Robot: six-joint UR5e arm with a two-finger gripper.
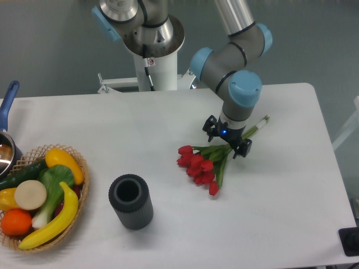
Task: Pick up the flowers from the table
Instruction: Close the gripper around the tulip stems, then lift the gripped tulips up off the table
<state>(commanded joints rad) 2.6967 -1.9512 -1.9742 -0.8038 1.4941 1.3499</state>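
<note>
Lying flat on the smooth white surface (140, 123), right of its middle, the flowers (197, 163) are a small bunch of red tulips with glossy rounded heads, slim green stems and narrow leaves. Their long axis runs on a slant: the red heads point toward the near left, and the pale green stem ends (259, 124) point toward the far right. The heads cluster in a loose clump, one of them sitting a little nearer than the rest.

The tool (228, 140) hangs straight down over the stems, between the heads and the stem ends. Its two dark fingers stand on either side of the stems, with a small blue light between them. Whether the fingers press the stems or only flank them I cannot tell. The arm above it is smooth grey metal tube with light blue round caps at the joints.

On the near side, left of the middle, a dark grey cylinder (130, 200) stands upright, ribbed on the outside and open at the top. At the left edge a woven wicker basket (81, 162) holds plastic-looking fruit and vegetables, among them a yellow banana (53, 221) and an orange (15, 222). Behind the basket a metal pot (5, 151) with a blue handle shows partly.
</note>
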